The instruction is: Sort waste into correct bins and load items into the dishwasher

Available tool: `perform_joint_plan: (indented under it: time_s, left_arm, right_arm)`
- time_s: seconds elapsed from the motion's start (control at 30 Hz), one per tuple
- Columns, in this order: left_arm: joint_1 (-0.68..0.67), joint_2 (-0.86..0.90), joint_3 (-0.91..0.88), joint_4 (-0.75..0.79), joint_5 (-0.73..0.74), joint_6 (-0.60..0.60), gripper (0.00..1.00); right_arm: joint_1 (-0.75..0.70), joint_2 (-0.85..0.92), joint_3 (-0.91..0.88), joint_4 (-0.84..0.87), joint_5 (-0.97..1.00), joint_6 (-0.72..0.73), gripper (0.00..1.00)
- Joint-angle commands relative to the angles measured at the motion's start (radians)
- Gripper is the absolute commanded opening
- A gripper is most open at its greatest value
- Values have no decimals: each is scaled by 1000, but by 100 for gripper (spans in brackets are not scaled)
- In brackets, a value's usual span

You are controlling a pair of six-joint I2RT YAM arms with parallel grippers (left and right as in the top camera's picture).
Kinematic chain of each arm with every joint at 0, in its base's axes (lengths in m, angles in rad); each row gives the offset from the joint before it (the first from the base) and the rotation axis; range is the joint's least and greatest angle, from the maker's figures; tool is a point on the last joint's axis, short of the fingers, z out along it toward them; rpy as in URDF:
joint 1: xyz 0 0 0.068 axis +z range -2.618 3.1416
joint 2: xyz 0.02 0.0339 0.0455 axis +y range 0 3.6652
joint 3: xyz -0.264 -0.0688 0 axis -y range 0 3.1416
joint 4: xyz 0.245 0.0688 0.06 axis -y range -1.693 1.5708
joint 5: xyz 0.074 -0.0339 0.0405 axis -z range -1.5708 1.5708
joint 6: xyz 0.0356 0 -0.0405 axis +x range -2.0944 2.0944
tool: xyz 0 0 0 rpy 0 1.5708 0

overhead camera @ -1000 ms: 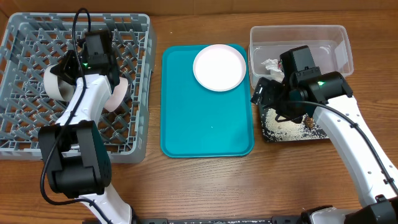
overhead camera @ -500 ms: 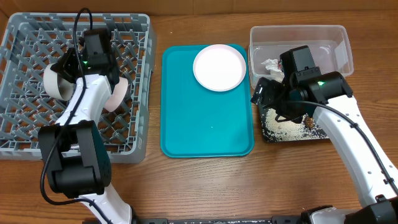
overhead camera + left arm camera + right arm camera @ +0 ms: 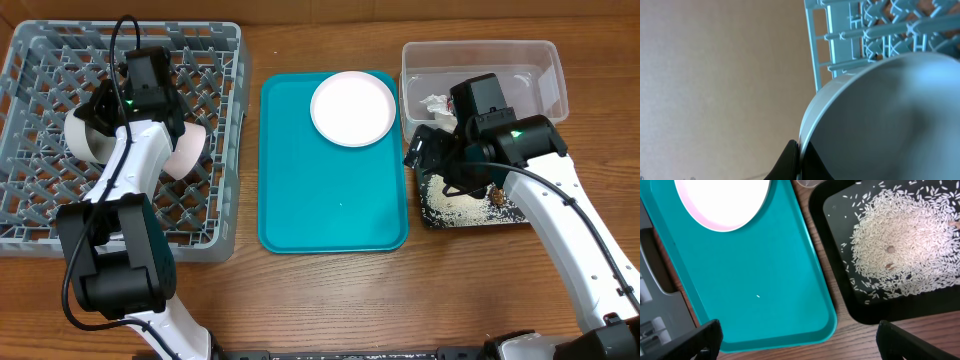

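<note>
We saw two bowls in the grey rack (image 3: 40, 232): left gripper (image 3: 799, 161) clamped on whitish bowl (image 3: 82, 140) rim, pinkish bowl (image 3: 188, 155) beside. In black tray (image 3: 840, 297) lay rice (image 3: 900, 245), in clear tub (image 3: 555, 70) a paper scrap (image 3: 434, 104), on teal tray (image 3: 330, 200) the plate (image 3: 352, 108). The right gripper (image 3: 800, 345) stood wide apart, w/ nothing in it.

Grey lattice-floored plastic dish rack (image 3: 35, 190); plain teal serving tray (image 3: 330, 190) under a round white plate (image 3: 352, 108); shallow black rectangular tray (image 3: 880, 307) speckled with white rice grains (image 3: 900, 240); brown wood-grain worktop (image 3: 400, 300).
</note>
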Motion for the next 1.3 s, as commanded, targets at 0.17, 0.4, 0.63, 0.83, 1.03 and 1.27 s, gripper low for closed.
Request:
perform_joint_plan:
  time_s: [0.17, 0.4, 0.63, 0.83, 1.03, 1.27]
  left_arm:
    - [4, 14, -14, 101, 10, 151, 4]
    - [29, 14, -16, -24, -5, 12, 4]
    - [37, 14, -16, -24, -8, 13, 4]
    - [17, 14, -16, -25, -3, 11, 4]
    - [-11, 14, -16, -55, 3, -43, 4]
    - [-52, 14, -16, -103, -16, -86, 6]
  right_arm:
    - [1, -14, 2, 7, -2, -3, 100]
    - [1, -14, 2, 7, -2, -3, 100]
    - [1, -14, 2, 7, -2, -4, 100]
    - [1, -14, 2, 14, -2, -3, 100]
    - [1, -14, 2, 16, -1, -3, 100]
    - [1, -14, 2, 31, -2, -3, 100]
